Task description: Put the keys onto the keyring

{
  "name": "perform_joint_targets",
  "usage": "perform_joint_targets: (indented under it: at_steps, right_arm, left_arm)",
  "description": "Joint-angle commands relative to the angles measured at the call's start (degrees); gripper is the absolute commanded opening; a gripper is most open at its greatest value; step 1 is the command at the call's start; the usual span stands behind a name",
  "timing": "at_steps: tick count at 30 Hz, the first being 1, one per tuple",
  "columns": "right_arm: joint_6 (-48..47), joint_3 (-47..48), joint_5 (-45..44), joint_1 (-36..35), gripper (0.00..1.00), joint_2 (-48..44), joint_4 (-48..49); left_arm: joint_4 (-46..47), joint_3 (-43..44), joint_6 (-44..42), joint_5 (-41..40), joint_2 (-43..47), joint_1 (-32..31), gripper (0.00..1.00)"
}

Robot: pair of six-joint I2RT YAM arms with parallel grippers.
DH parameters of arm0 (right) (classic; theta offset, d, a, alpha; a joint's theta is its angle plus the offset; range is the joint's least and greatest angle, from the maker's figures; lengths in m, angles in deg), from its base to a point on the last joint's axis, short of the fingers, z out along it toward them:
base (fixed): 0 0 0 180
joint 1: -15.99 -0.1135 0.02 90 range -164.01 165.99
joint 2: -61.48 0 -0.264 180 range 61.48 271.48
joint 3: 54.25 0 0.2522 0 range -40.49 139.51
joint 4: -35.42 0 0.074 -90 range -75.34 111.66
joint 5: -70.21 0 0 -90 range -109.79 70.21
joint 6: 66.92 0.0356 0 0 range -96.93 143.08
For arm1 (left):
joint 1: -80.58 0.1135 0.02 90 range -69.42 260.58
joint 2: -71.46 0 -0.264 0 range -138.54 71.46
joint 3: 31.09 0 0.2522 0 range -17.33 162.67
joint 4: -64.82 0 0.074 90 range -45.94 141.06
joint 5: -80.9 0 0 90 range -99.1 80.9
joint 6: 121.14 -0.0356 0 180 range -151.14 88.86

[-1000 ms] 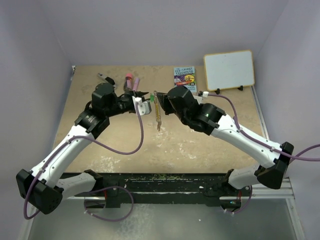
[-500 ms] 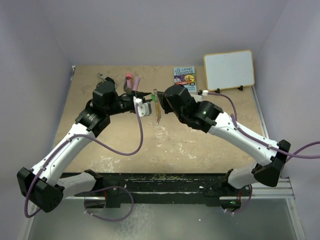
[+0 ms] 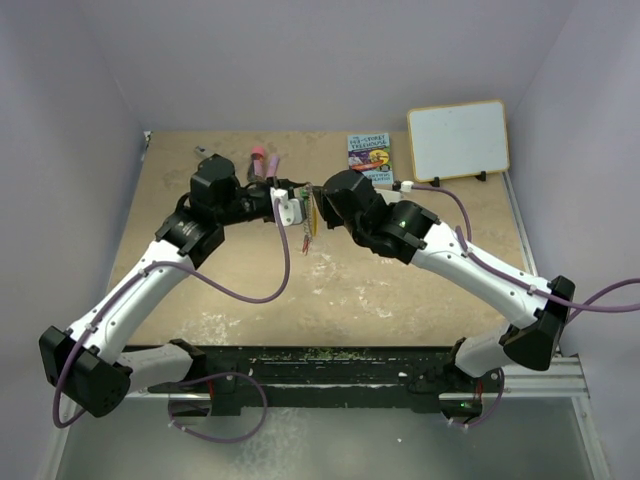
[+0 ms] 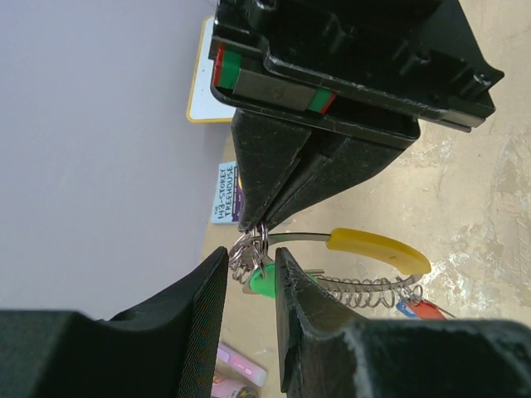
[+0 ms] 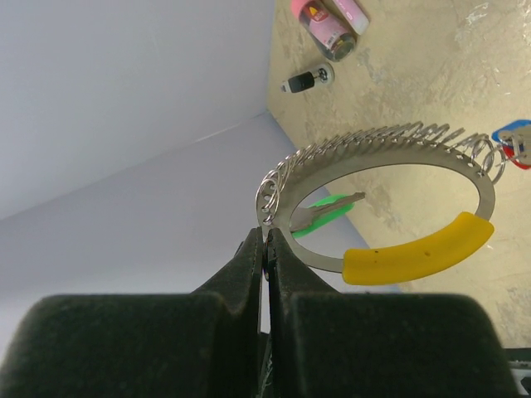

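My right gripper (image 3: 318,198) (image 5: 265,236) is shut on the rim of the keyring (image 5: 398,257), a thin silver loop with a yellow stretch, and holds it above the table; the keyring also shows in the left wrist view (image 4: 377,251). A coiled wire runs along the loop, and the blue and red keys (image 5: 512,141) (image 4: 416,308) hang at its far end. My left gripper (image 3: 300,203) (image 4: 251,253) faces the right one tip to tip. Its fingers stand a narrow gap apart, filled by the green key (image 4: 264,283) (image 5: 319,217) and small split rings.
A pink-and-maroon tube (image 3: 262,160) (image 5: 328,25) and a black-and-silver tool (image 3: 210,157) (image 5: 307,80) lie at the back left of the table. A small book (image 3: 368,155) (image 4: 226,192) and a whiteboard (image 3: 458,140) stand at the back right.
Both grippers have moved closer together above the table's back middle. The left gripper has come right up to the keyring held by the right gripper.
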Motion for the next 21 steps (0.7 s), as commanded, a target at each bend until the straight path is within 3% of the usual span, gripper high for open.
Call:
perform_joint_targets:
  at_steps: [1,21]
  right_arm:
    - [3.9,2.9,-2.2,0.2,0.0,-0.6,1.9]
    - [2.6,3.8,-0.8,0.1,0.0,0.7,3.5]
  left_arm:
    - [2.0,2.8,1.7,0.8,-0.7,0.3,0.33]
    - [1.5,3.6,1.5,0.2,-2.6,0.2,0.3]
